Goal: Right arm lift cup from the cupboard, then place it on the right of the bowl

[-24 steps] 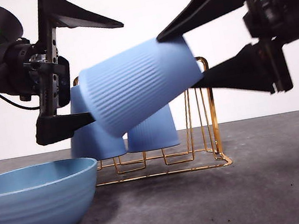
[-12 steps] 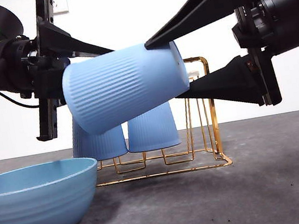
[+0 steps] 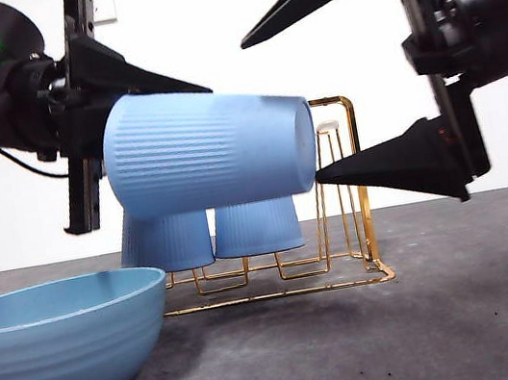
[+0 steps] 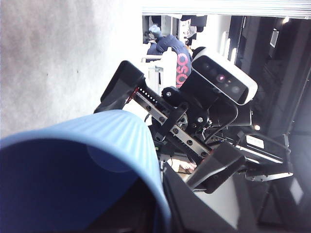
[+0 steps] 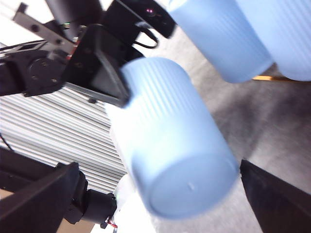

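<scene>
Sitting nearest, at the low front left, is the blue bowl [image 3: 66, 348] on the grey table [image 3: 469, 310]. Above and just behind it, the ribbed light-blue cup [image 3: 210, 158] hangs on its side in the air, base toward the right and wide mouth toward the left.

The left gripper [image 3: 155, 94] is clamped on the mouth end. One jaw lies along the top of the wall; the other is hidden by the cup.

The right gripper [image 3: 282, 112] faces the base with its jaws spread wide. The upper jaw is well clear above the cup. The lower tip is just beside the base rim; contact not discernible.

Farther back stands the gold wire rack [image 3: 360, 182], with two more upturned cups [image 3: 167, 243] [image 3: 258, 226] on it.
</scene>
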`<state>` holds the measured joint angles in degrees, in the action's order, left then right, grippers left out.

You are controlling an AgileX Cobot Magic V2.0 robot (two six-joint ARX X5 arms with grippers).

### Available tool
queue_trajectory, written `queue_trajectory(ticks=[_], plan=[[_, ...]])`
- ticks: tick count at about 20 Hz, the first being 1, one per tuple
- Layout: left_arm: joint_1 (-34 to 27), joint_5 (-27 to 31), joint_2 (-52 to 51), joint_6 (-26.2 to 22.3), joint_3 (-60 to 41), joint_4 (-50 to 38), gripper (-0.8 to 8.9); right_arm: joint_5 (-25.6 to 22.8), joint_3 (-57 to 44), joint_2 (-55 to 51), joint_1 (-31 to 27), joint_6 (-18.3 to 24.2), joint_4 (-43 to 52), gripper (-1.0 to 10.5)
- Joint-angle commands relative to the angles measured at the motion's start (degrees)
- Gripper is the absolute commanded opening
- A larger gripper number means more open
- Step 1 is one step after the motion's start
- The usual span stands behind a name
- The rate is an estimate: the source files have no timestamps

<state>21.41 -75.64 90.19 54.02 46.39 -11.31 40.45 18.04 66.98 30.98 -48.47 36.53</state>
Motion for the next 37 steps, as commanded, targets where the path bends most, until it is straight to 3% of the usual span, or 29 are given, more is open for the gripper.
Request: queue_trajectory(ticks=[1, 12, 16, 21, 29, 33, 37], plan=[[0.15, 1.11, -2.56, -0.72, 0.28, -0.44, 0.14, 0.0, 0.35, -2.32, -0.72, -0.35, -2.47, 5.9], [3.72, 9.49, -2.97, -2.36, 0.28, 0.59, 0.15, -4.42, 0.42, -21.92, -4.92, 1.2, -23.74, 5.8], [5.22, 15.43, -4.5, -9.18, 0.28, 7.82, 0.15, -6.49, 2.23, -27.52, -4.98, 3.91, -33.9, 5.8], [6.19, 21.44, -9.29, -17.51, 0.39, 20.28, 0.15, -12.33, 11.65, -32.94, -4.96, 12.48, -56.83, 5.7], [16.5, 41.62, -11.08, -29.64, 10.29, 39.1, 0.15, -22.69, 26.95, -38.29, -4.87, 22.58, -88.37, 5.8], [20.02, 49.2, -10.1, -33.2, 17.35, 46.77, 0.15, -27.67, 30.6, -43.78, -4.87, 24.33, -94.42, 5.8], [23.69, 56.61, -5.49, -38.23, 25.51, 55.69, 0.15, -28.52, 30.62, -50.58, -4.87, 24.74, -97.55, 5.8]])
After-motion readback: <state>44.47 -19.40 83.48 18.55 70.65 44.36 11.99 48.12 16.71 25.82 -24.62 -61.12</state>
